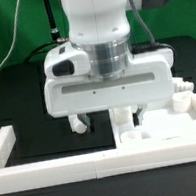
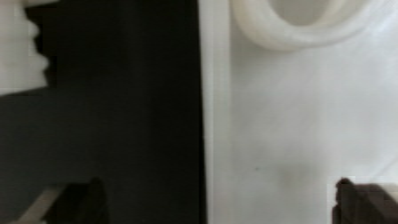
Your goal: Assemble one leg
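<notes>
Leg: a small white stubby post (image 1: 182,94) lies on its side on the exterior view's right, just beside the end of the gripper's housing and close to the right rail. It is too small for its tag to be read, and it is not between the fingers.
Second small white piece: a part (image 1: 78,125) sits under the housing's other end. I cannot tell whether it is another leg.
Gripper: the gripper (image 1: 114,118) (image 2: 217,203) points straight down, low over the near edge of the work area. It is spread wide and holds nothing.
Fingertips: in the wrist view the dark fingertips (image 2: 71,205) show at opposite edges of the picture, one over the dark table and one over the panel.
Panel: the large flat white panel (image 1: 157,133) (image 2: 302,130) lies flat, and its straight edge runs between the fingers.
Raised ring: a round white ring (image 2: 294,25) shows on the panel in the wrist view. I cannot tell whether it is a socket or a part seen end-on.
Border rails: long white rails (image 1: 56,171) frame the front and both sides.
Table: the table (image 1: 17,107) is black and bare to the exterior view's left of the arm.
</notes>
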Robot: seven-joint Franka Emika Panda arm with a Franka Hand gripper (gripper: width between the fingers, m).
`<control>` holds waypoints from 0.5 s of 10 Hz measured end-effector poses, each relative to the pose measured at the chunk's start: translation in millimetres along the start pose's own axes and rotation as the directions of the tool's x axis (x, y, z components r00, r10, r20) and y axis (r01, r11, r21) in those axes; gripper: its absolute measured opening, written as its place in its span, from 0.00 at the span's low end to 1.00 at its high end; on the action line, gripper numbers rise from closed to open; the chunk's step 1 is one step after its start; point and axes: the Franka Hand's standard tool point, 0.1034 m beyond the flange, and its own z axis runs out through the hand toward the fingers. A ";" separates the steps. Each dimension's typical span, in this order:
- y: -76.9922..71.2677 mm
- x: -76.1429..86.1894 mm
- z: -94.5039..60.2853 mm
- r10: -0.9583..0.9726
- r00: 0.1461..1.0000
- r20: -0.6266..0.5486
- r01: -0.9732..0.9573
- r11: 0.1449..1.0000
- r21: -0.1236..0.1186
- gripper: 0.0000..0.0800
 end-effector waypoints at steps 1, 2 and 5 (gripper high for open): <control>2.4 -7.5 -16.7 -0.018 1.000 -0.007 0.018 1.000 0.006 0.81; 10.2 -18.4 -32.4 -0.036 0.999 -0.013 0.036 0.999 0.010 0.81; 35.5 -40.4 -38.3 -0.014 1.000 -0.027 0.014 1.000 0.004 0.81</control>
